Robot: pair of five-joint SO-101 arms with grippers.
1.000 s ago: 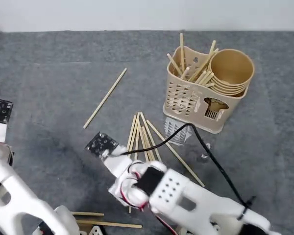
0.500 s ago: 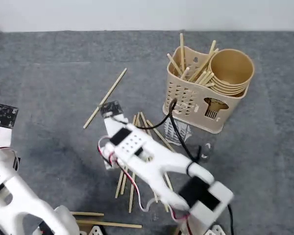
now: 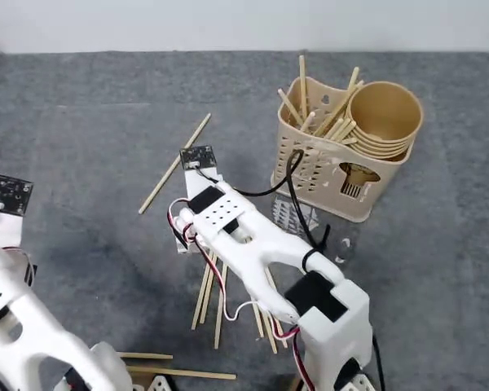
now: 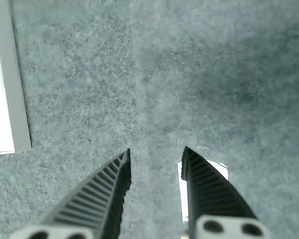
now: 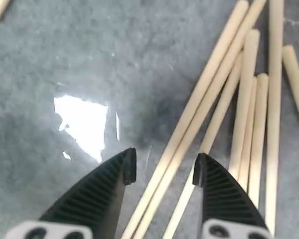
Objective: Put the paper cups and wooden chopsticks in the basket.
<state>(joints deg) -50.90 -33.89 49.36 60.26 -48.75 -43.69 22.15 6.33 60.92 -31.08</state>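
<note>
Several wooden chopsticks (image 3: 214, 285) lie in a loose pile on the grey mat, partly under my right arm (image 3: 228, 232). My right gripper (image 5: 164, 167) hangs open just above the pile, with two chopsticks (image 5: 199, 117) running diagonally between its fingers. The beige basket (image 3: 314, 167) stands at the back right and holds stacked paper cups (image 3: 385, 114) and several upright chopsticks (image 3: 303, 81). One lone chopstick (image 3: 175, 163) lies to the basket's left. My left gripper (image 4: 154, 154) is open over bare mat at the far left.
Two more chopsticks (image 3: 175, 373) lie at the front edge by the left arm (image 3: 8, 301). Clear plastic wrappers (image 3: 297, 216) lie in front of the basket. A shiny scrap (image 5: 82, 122) sits beside the right gripper. A white sheet (image 4: 2, 89) borders the mat.
My right arm has swung from the front back and down to the left, over the chopstick pile. The left arm has barely shifted.
</note>
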